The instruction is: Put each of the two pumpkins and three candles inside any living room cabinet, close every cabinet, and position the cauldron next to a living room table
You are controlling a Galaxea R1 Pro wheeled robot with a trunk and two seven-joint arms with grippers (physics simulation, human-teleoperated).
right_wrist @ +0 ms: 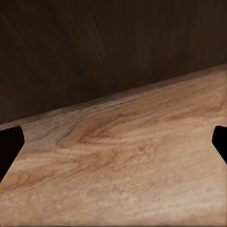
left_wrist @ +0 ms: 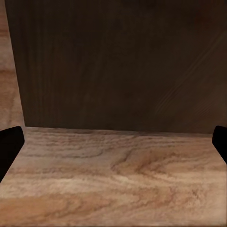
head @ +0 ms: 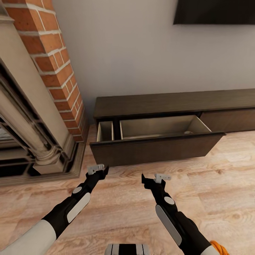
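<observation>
Centre frame, cabinet (head: 159,106) drawer (head: 156,145) is standing open, contents unclear; left end effector (head: 100,170) and right end effector (head: 153,178) are hovering spread, empty; closing remains.

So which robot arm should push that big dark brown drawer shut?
Probably the left: its open gripper hovers just before the pulled-out dark-brown wooden drawer front. The right gripper, also open, sits slightly farther back.
</observation>
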